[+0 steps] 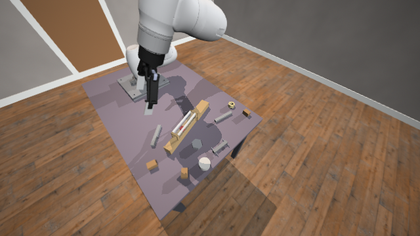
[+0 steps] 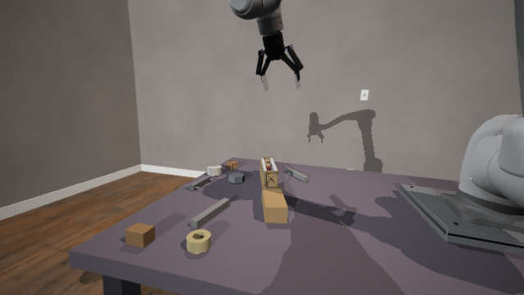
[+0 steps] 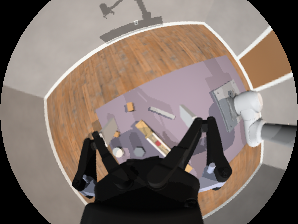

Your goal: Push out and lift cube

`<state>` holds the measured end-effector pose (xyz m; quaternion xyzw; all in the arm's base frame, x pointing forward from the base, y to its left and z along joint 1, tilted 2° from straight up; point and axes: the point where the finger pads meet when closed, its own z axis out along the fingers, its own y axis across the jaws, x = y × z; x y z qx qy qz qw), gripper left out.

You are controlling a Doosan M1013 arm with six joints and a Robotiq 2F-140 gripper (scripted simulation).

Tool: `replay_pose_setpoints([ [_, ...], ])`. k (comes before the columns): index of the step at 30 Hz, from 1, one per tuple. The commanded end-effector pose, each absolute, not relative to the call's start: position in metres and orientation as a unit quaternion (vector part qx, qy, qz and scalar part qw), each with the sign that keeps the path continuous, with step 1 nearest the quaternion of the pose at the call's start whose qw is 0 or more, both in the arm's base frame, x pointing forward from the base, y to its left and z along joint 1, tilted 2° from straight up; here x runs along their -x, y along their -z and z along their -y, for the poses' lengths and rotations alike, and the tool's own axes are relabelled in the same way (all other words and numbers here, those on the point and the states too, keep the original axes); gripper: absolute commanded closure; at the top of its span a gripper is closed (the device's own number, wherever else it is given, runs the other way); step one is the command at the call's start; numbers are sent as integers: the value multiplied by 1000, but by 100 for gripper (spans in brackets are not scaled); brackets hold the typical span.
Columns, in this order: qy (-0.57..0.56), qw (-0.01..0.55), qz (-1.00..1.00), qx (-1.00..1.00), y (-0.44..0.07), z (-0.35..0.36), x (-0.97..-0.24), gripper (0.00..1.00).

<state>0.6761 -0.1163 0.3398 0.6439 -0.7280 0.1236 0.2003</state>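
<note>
Gripper [image 2: 280, 82] is hanging high above the table [image 2: 327, 254] w/ its fingers [image 2: 264, 83] spread all the way, pinching nothing. In the top view it's sitting over the robot's end of the table, near the grey base plate [image 1: 131, 90], well apart from the channel [image 1: 187, 126].

Channel is lying diagonally mid-table: a long tan wooden piece w/ two pale rails along its middle stretch. The cube [image 1: 182, 130] is showing as a small red bit between those rails, approx. in the middle of the railed part, inside the channel. Exterior view is catching it too, red [image 2: 268, 165] under a little wooden frame at the far part of the channel, w/ a solid tan block end [image 2: 274, 206] facing the camera. Can't tell from these views which end is carrying the ledge and lip.

Lots of stuff scattered around: grey bar [image 1: 156, 135] lying beside the channel on one side, grey hex piece [image 1: 196, 143] just beside it on the other, another grey bar [image 1: 223, 117] near a yellow ring [image 1: 231, 105], a white cylinder [image 1: 204, 163], and small brown blocks [image 1: 151, 164] near the table edges.

Wrist view is looking straight down on the table from high up, both finger linkages splayed wide at the bottom of frame.
</note>
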Motion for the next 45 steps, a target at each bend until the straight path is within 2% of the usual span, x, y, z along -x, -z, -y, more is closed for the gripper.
replay_pose_setpoints([
  [1, -124, 200, 728, -644, -340, 116, -676, 0],
  [17, -124, 200, 728, -644, -340, 116, -676, 0],
  [18, -123, 200, 728, -644, -340, 116, -676, 100],
  [22, -105, 194, 706, -673, -322, 120, -672, 100],
  [31, -26, 135, 571, -809, -230, 133, -644, 100],
  [34, -26, 135, 571, -809, -230, 133, -644, 100],
  [36, -4, 103, 510, -854, -194, 136, -630, 100],
  [45, 10, 56, 426, -903, -149, 140, -609, 100],
])
